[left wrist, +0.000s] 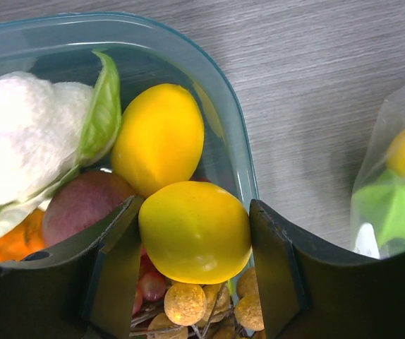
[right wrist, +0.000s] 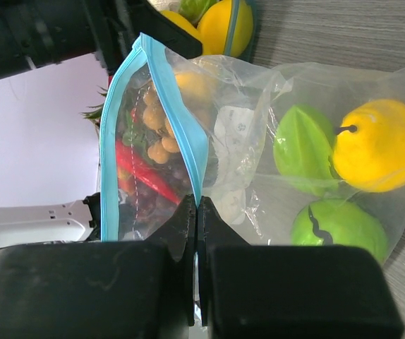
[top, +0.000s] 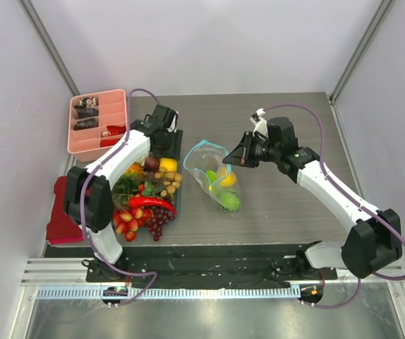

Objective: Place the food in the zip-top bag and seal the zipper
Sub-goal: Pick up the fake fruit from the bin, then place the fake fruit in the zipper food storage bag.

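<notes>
The zip-top bag [right wrist: 259,92] is crinkly clear plastic, the lemon [left wrist: 194,229] glossy smooth, the table [left wrist: 315,85] matt woodgrain.

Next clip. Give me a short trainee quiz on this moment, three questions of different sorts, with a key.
1. True or false: the zip-top bag is empty.
2. The right gripper is pinching: A) a red cloth, B) the bag's teal zipper edge, C) a green pepper.
3. What sits between the left gripper jaws?

Key: 1 false; 2 B; 3 a yellow lemon.
</notes>
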{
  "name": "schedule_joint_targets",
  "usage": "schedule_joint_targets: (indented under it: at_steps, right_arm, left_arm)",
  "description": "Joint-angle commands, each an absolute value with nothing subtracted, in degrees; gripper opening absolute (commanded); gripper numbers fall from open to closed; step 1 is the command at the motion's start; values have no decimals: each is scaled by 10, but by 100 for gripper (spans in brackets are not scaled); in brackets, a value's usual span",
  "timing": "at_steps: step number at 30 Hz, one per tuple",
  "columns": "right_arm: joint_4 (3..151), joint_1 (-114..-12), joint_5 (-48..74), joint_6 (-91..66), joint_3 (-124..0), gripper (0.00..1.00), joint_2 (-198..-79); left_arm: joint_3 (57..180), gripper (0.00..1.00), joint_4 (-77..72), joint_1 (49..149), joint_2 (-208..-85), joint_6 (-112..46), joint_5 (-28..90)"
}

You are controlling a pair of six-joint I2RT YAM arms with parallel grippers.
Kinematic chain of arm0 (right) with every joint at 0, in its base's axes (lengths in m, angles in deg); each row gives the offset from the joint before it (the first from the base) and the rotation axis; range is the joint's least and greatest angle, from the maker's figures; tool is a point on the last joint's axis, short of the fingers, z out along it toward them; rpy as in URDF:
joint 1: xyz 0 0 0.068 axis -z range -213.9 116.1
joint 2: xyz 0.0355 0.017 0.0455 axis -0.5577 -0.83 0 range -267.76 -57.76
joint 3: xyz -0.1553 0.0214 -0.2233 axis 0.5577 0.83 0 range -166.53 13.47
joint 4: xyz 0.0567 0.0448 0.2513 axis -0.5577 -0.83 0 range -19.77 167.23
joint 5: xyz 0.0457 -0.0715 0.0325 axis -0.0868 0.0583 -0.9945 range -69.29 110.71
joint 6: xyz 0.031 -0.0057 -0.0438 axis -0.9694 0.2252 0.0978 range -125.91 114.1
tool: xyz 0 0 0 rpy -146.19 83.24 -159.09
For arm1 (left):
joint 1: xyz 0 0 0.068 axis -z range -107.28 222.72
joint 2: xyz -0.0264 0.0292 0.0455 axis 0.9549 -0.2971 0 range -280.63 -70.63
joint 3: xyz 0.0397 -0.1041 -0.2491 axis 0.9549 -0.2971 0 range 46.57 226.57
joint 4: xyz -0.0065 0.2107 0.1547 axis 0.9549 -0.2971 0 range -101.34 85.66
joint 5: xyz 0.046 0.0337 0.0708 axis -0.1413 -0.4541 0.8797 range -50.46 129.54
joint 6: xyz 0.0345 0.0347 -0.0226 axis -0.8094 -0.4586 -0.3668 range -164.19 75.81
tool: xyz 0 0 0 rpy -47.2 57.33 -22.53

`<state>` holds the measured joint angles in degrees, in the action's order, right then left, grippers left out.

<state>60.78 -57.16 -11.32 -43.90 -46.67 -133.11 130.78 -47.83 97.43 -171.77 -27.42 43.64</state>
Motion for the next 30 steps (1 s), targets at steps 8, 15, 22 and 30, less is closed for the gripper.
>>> schedule_joint_targets:
  at_steps: [8,15,22,30]
  right_arm:
    - [617,-570,-108,-426,-467,1,-1317]
    - [625,-570,-109,-428,-475,1,-1324]
    - [628,-570,-114,-434,-486,1,-1326]
    - [621,-571,-117,-435,-491,1,-1317]
  left_arm:
    - [1402,51,-495,976,-1561,-292,485]
    - [1493,51,-489,1014,-1541,-277,410]
    - [1517,52,-454,1130,-1548,-264,365]
    - [1446,83,-471,1148,-1577,-284,368]
